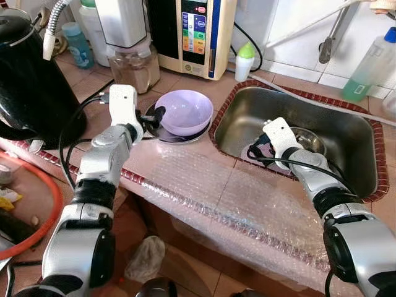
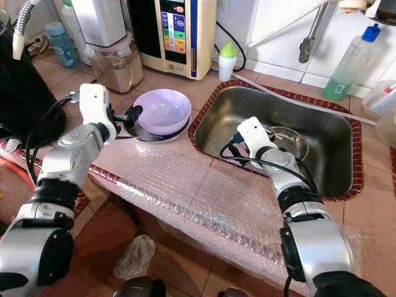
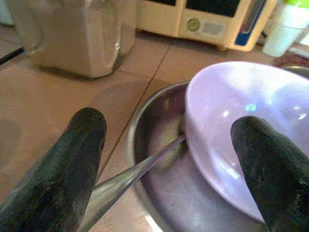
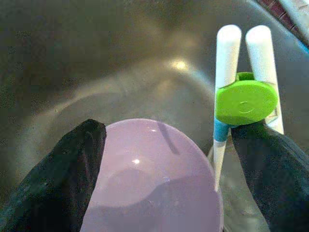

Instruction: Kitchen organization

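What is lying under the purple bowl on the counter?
The purple bowl sits in a shallow steel dish, with a metal handle running in beneath it. The bowl hides the handle's far end.

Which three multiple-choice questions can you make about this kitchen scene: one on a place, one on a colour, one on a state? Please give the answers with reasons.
1. Where does the lilac bowl near the left hand sit?
A. in a steel dish on the counter
B. on the floor
C. on top of the black kettle

2. What colour is the round disc on the white chopsticks in the sink?
A. red
B. green
C. black

3. How are the fingers of the right hand?
A. shut on the chopsticks
B. shut and holding nothing
C. open on either side of a lilac bowl

Answers: 1 A, the steel rim shows under the bowl; 2 B, the right wrist view shows it green; 3 C, the fingers stand wide apart.
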Motion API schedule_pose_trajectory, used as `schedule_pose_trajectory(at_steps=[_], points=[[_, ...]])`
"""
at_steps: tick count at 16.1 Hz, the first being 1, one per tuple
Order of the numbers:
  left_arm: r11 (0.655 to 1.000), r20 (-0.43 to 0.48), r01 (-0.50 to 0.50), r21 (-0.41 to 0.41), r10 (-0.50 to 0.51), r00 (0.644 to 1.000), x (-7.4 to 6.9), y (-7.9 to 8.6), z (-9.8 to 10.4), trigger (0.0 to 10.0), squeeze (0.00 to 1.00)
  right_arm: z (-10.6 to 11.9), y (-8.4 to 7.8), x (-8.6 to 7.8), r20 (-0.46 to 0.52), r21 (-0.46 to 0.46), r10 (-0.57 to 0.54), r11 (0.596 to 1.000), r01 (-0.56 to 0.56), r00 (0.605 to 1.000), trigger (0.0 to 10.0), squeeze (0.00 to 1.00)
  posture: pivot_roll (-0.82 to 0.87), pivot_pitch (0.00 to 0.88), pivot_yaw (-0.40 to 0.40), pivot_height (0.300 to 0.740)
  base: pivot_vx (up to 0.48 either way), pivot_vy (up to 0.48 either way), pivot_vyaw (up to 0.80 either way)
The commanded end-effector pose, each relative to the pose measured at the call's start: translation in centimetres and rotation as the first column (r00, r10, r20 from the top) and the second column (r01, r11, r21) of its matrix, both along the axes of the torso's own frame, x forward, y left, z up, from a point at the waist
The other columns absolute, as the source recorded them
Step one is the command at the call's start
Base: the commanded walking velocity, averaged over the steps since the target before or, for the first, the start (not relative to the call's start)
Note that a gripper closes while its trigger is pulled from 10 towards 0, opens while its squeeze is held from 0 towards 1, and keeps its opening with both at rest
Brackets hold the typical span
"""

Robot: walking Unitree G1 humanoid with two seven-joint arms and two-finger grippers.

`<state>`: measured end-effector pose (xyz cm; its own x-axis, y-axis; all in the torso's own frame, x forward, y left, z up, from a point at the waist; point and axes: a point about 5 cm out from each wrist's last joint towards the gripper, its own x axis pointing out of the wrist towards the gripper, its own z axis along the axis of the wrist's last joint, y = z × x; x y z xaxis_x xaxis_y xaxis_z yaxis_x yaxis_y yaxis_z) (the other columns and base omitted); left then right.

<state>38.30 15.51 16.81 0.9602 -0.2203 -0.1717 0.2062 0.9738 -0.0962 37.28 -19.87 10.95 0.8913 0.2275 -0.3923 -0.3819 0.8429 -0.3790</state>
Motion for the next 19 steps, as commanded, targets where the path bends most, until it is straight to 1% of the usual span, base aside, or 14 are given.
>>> schedule_pose_trajectory(at_steps=[1,2,3,5,6,7,8,9,10,11,12,13,14,19], points=[[1.000,-0.007,0.025,-0.012,-0.025,1.000,0.2,-0.3,0.2,10.0,0.00,-0.1,0.1,-0.1,0.012,-0.085,0.028,0.996,-0.027,1.000,10.0,1.00,-0.01,0.009,0.057,0.740,0.000,0.000,0.00],[0.999,-0.009,0.037,-0.020,-0.037,0.999,0.1,-0.4,0.2,10.0,0.00,0.9,0.8,0.5,-0.001,0.236,-0.052,0.970,0.050,0.999,10.0,1.00,-0.01,0.011,0.059,0.740,0.000,0.000,0.00],[0.999,-0.012,0.042,-0.021,-0.043,0.999,0.1,-0.5,0.2,10.0,0.00,1.4,0.9,0.8,-0.005,0.357,-0.108,0.929,0.103,0.994,10.0,1.00,-0.01,0.011,0.059,0.740,0.000,0.000,0.00],[0.998,-0.021,0.048,-0.027,-0.048,0.999,0.1,-0.5,0.0,10.0,0.00,2.5,0.8,1.3,0.039,0.386,-0.163,0.912,0.136,0.986,10.0,1.00,-0.01,0.013,0.061,0.740,0.000,0.000,0.00],[0.998,-0.022,0.050,-0.028,-0.051,0.998,0.2,-0.5,0.0,10.0,0.00,2.6,0.9,1.4,0.060,0.350,-0.165,0.927,0.134,0.984,10.0,1.00,-0.01,0.014,0.061,0.740,0.000,0.000,0.00],[0.998,-0.024,0.053,-0.027,-0.053,0.998,0.2,-0.6,0.0,10.0,0.00,2.7,1.0,1.5,0.051,0.366,-0.175,0.919,0.145,0.983,10.0,1.00,-0.01,0.014,0.061,0.740,0.000,0.000,0.00],[0.998,-0.027,0.057,-0.024,-0.058,0.998,0.2,-0.6,-0.1,10.0,0.00,2.6,1.2,1.5,0.035,0.314,-0.146,0.941,0.128,0.989,10.0,0.97,-0.01,0.013,0.063,0.740,0.000,0.000,0.00],[0.998,-0.029,0.061,-0.022,-0.062,0.998,0.2,-0.7,-0.1,10.0,0.00,2.1,1.8,1.2,0.019,0.259,-0.062,0.964,0.056,0.998,10.0,0.96,-0.02,0.014,0.063,0.740,0.000,0.000,0.00],[0.998,-0.029,0.063,-0.022,-0.063,0.998,0.2,-0.8,-0.1,10.0,0.00,2.0,2.0,1.1,0.011,0.258,-0.036,0.965,0.032,0.999,10.0,0.96,-0.02,0.014,0.063,0.740,0.000,0.000,0.00],[0.997,-0.037,0.068,-0.020,-0.069,0.997,0.2,-0.9,-0.3,8.3,0.00,1.6,1.3,1.0,0.035,0.210,-0.091,0.974,0.082,0.995,10.0,0.84,-0.01,0.015,0.060,0.740,0.000,0.000,0.00],[0.997,-0.042,0.068,-0.019,-0.069,0.997,0.2,-0.9,-0.4,8.3,0.00,1.6,1.3,0.9,0.034,0.230,-0.099,0.969,0.088,0.995,10.0,0.84,-0.01,0.015,0.060,0.740,0.000,0.000,0.00],[0.998,-0.046,0.067,-0.020,-0.068,0.997,0.1,-0.8,-0.5,6.6,0.00,1.5,1.4,0.9,0.032,0.251,-0.096,0.964,0.085,0.995,10.0,0.84,-0.01,0.017,0.060,0.740,0.000,0.000,0.00],[0.997,-0.064,0.072,-0.027,-0.073,0.995,0.0,-0.8,-0.7,0.0,0.00,1.5,1.5,0.8,0.043,0.240,-0.081,0.968,0.068,0.996,10.0,0.84,-0.01,0.018,0.061,0.740,0.000,0.000,0.00],[0.995,-0.124,0.074,-0.060,-0.081,0.989,0.0,-0.8,-1.4,0.0,0.00,1.3,2.3,0.6,0.064,0.231,-0.047,0.972,0.031,0.997,10.0,0.84,-0.02,0.018,0.063,0.740,0.000,0.000,0.00]])
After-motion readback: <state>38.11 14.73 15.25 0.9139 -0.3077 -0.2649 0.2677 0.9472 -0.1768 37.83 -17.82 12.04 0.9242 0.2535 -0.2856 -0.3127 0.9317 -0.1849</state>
